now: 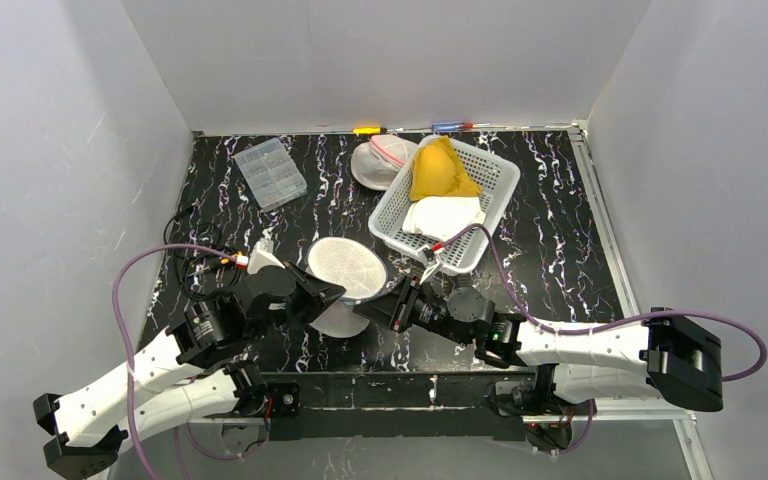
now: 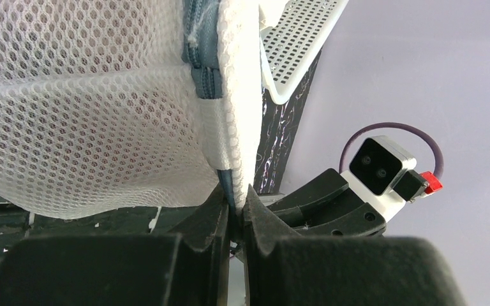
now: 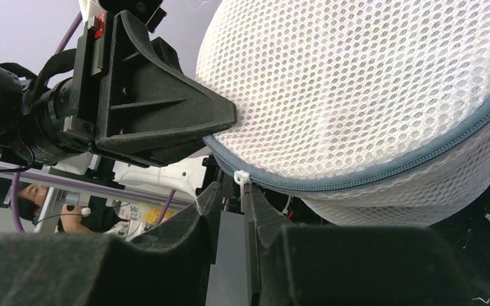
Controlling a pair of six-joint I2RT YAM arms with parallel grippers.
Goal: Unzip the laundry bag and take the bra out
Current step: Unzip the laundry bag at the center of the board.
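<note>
The jaws of the left gripper (image 2: 235,196) are closed tight. Between them they pinch the edge of the white mesh laundry bag (image 1: 348,268), just where the grey-blue zipper (image 3: 383,173) band runs down into the fingers. The jaws of the right gripper (image 3: 231,190) stand with only a narrow gap. The small white pull tab (image 3: 242,176) of the zipper sits at the mouth of this gap, against one finger, and I cannot tell if it is really pinched. The zipper looks closed along the part that shows. The bag is between the two grippers, near the front of the black marbled table (image 1: 560,260). What is inside the mesh I cannot make out. Behind the bag, well apart, stands a white basket (image 1: 503,188) with a yellow cloth (image 1: 440,170) and a white cloth (image 1: 445,215) in it.
</note>
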